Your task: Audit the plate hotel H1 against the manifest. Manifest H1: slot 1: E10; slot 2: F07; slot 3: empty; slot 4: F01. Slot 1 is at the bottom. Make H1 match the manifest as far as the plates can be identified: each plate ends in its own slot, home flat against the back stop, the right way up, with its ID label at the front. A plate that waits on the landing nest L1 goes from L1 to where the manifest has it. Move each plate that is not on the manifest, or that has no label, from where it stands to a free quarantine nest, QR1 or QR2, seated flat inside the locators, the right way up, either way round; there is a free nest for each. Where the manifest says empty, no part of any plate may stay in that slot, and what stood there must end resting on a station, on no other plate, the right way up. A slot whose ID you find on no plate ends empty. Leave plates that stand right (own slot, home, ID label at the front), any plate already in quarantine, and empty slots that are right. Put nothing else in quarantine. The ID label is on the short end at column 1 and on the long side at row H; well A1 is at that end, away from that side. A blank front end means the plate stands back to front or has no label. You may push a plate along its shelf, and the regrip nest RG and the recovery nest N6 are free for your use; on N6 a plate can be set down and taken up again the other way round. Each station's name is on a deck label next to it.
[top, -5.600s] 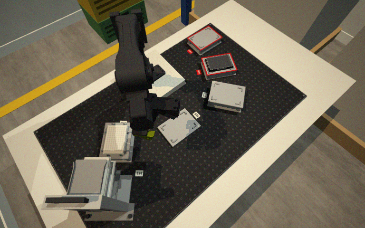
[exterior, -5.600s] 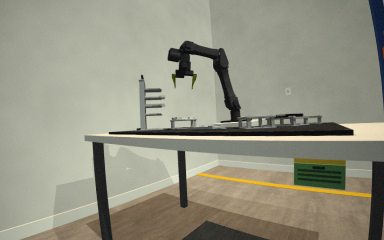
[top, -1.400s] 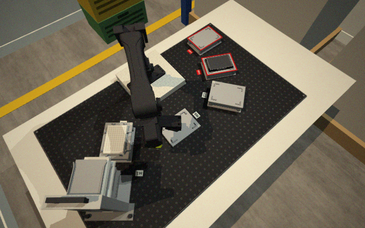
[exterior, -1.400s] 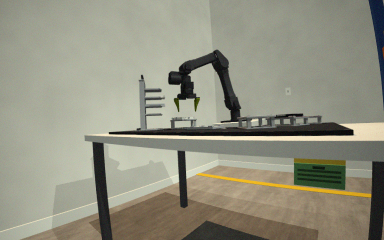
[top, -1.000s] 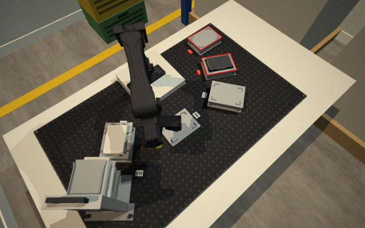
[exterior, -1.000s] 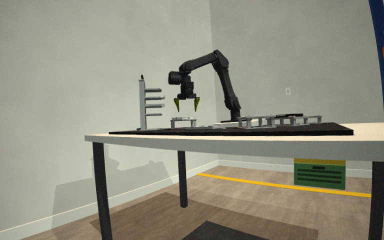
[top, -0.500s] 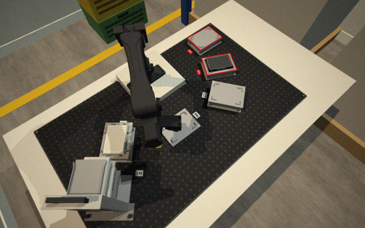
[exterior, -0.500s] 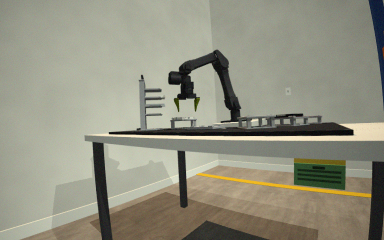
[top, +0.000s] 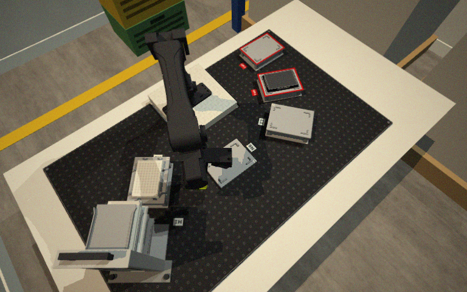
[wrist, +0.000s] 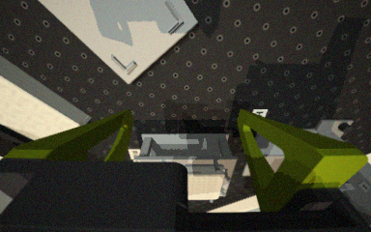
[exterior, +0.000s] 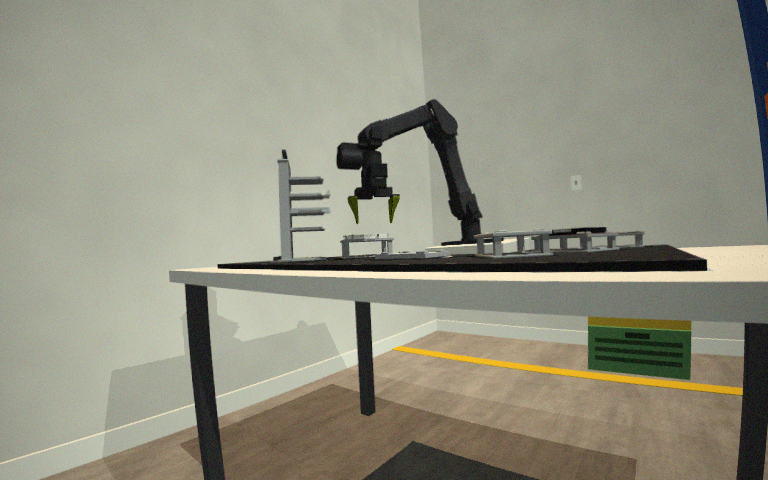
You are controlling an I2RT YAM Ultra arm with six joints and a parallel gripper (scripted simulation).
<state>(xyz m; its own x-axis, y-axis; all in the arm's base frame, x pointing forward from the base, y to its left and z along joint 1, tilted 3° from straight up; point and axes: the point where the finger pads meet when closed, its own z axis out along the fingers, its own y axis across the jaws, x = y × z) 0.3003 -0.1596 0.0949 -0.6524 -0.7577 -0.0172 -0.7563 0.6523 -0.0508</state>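
Gripper (exterior: 373, 207) fully open, holding nothing, poised high beside the rack (exterior: 284, 203), above bare deck, probably ready to descend.

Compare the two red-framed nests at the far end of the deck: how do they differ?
The farther red-framed nest shows only its bare grey top; the nearer red-framed nest carries a dark plate. The farther one lies closer to the blue post. Both have red borders and a small red deck label beside them.

Arm (exterior: 447, 164) arched high, gripper (exterior: 373, 216) downward, green fingers fully apart, nothing held.
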